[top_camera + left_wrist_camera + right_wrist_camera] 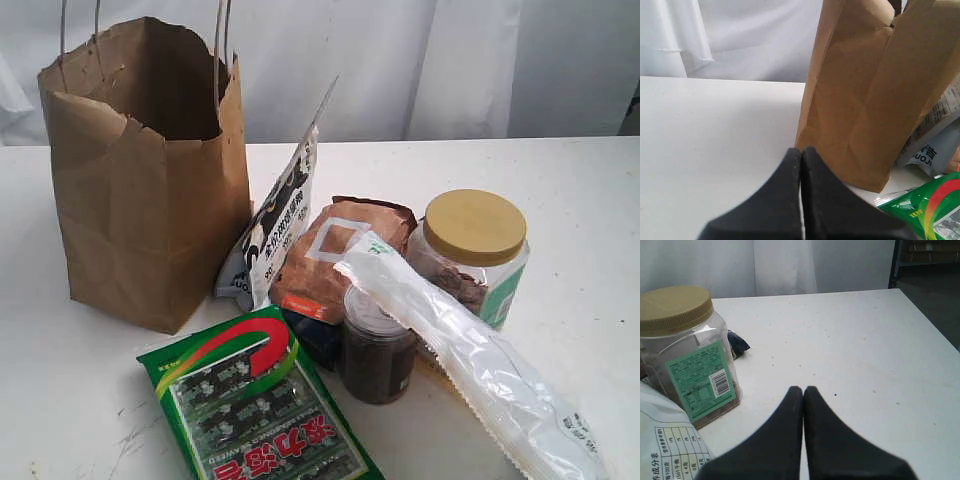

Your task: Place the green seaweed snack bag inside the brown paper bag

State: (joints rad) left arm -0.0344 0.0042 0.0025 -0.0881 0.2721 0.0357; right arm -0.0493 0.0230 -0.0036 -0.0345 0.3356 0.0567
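The green seaweed snack bag [255, 405] lies flat on the white table near its front edge; a corner of it [930, 207] shows in the left wrist view. The brown paper bag [150, 170] stands upright and open-topped at the back left, and its side [865, 100] fills much of the left wrist view. My left gripper [801, 150] is shut with nothing in it, low over the table a short way from the bag's base. My right gripper [803, 389] is shut and empty over bare table beside the jar. Neither gripper shows in the exterior view.
A white-and-black pouch [275, 225] leans on the paper bag. Beside it are a reddish-brown crinkled packet [335, 255], a small dark jar [375, 350], a yellow-lidded clear jar [475, 250] [682, 350] and a long clear plastic packet [470, 365]. White curtains hang behind.
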